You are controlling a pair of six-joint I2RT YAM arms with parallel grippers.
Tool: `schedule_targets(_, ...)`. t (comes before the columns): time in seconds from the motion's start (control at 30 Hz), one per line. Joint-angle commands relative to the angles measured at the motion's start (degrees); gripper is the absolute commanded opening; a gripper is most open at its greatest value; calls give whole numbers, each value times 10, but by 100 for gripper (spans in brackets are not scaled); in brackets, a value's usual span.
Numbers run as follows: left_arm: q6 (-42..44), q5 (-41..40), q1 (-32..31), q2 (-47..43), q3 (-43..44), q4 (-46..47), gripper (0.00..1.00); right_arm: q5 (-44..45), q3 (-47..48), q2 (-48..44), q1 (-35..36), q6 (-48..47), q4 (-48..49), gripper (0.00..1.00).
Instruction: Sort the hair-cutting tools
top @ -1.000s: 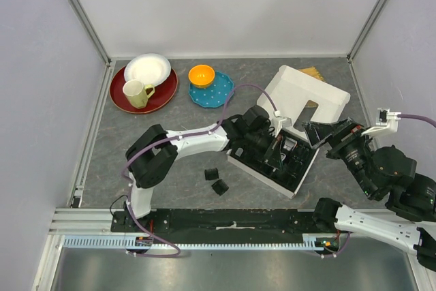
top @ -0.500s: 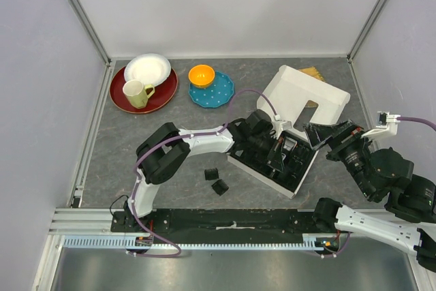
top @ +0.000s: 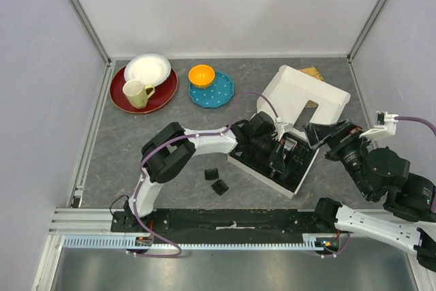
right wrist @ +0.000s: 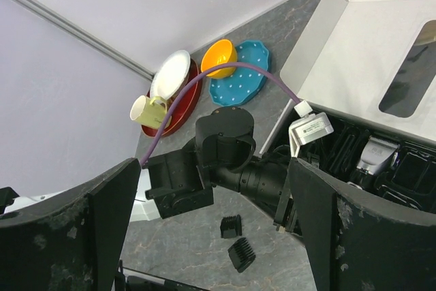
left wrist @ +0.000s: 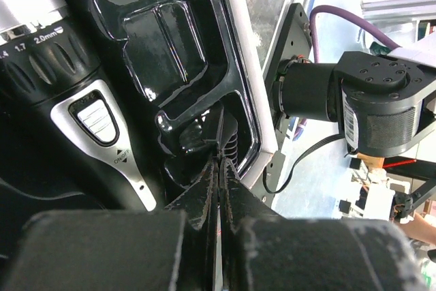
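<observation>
left arm (top: pixel 197 142) elbow swung right, jaws edged forward

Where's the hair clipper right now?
Seen from above, the clipper lies in the black tray of the white box, right of centre on the table, where the left arm reaches.

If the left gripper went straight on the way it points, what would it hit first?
Probably a black comb attachment, lying in a recess of the black tray just beyond the shut left gripper. Depth is unclear from the wrist view.
</observation>
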Motion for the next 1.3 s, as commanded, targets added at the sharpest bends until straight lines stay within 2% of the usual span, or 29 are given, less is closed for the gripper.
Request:
schedule_targets(0.0,33,-49,-7,19,34,-52,4,10,0,11,0,3,-3,97)
schedule_targets(0.2,54,-120,-12,17,41,-102,15,12,-2,10,-1,7,-3,97)
schedule_targets(0.47,77,-180,-23,23,63,-140,22,8,-4,10,0,13,-5,97)
schedule_targets(0.63,79,-211,-26,5,67,-144,39,8,-3,6,0,12,-7,97)
schedule_targets(0.67,78,-219,-26,1,65,-145,46,8,-1,8,0,13,-10,97)
schedule_targets(0.87,77,-271,-26,-73,43,-145,63,24,24,15,0,16,-46,97)
schedule_targets(1.17,62,-321,-16,-222,-38,-134,68,42,34,30,-1,10,-67,98)
schedule_targets(1.27,37,-370,-2,-271,-86,-134,69,37,24,52,-1,-10,-58,98)
